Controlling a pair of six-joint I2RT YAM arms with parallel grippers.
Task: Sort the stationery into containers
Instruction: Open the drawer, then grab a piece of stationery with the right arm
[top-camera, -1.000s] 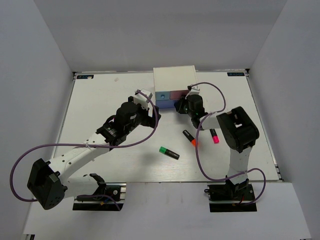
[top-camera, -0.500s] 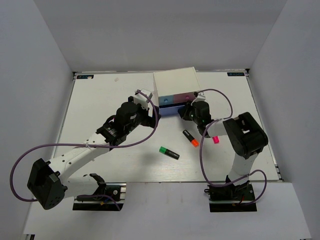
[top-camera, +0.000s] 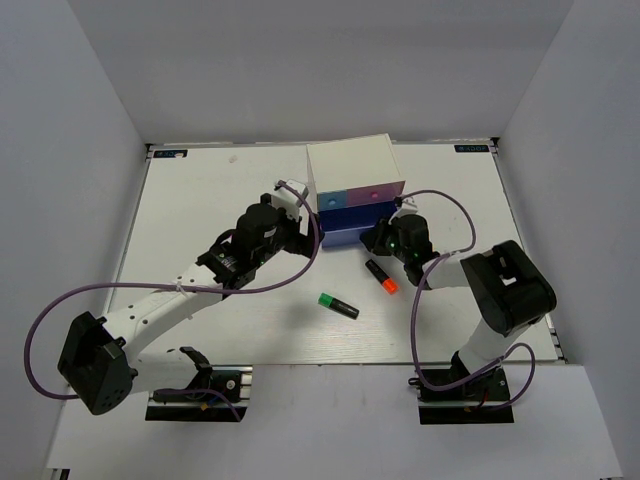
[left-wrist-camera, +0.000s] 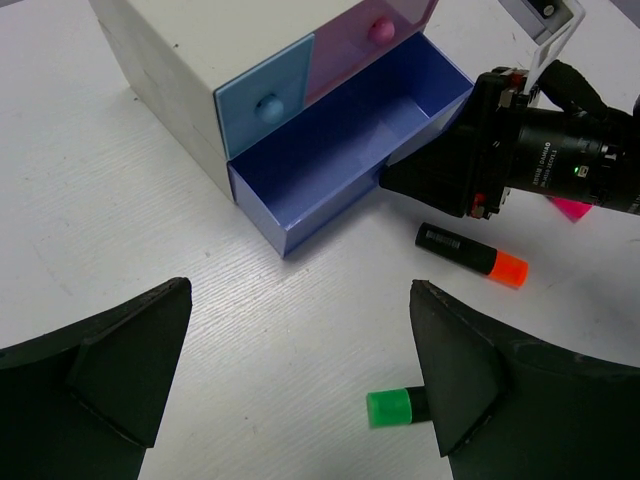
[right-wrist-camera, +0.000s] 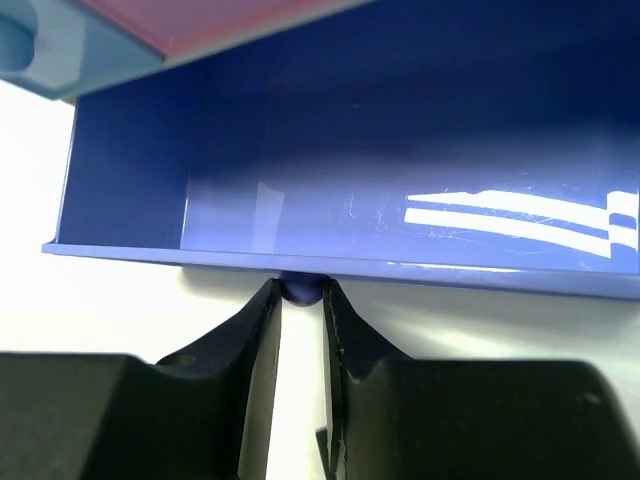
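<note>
The white drawer box (top-camera: 350, 162) stands at the back centre, with a light blue front (top-camera: 328, 201) and a pink front (top-camera: 373, 192). Its wide periwinkle drawer (left-wrist-camera: 340, 130) is slid out, and nothing lies inside it (right-wrist-camera: 400, 150). My right gripper (right-wrist-camera: 299, 288) is shut on that drawer's small knob (right-wrist-camera: 300, 293), low at the drawer's front (top-camera: 378, 238). My left gripper (left-wrist-camera: 298, 300) hangs open above the table, left of the drawer (top-camera: 298, 238). An orange-capped highlighter (top-camera: 381, 276) and a green-capped one (top-camera: 338, 305) lie in front of the box. A pink cap (left-wrist-camera: 570, 208) peeks out behind the right gripper.
In the left wrist view the green cap (left-wrist-camera: 392, 407) pokes out beside my right-hand finger (left-wrist-camera: 450, 370), and the orange-capped highlighter (left-wrist-camera: 470, 255) lies just below the right gripper's body. Purple cables loop along both arms.
The right gripper has drawn back toward the near side with the knob, sliding the periwinkle drawer out. The box has turned a little. The left arm has barely shifted.
</note>
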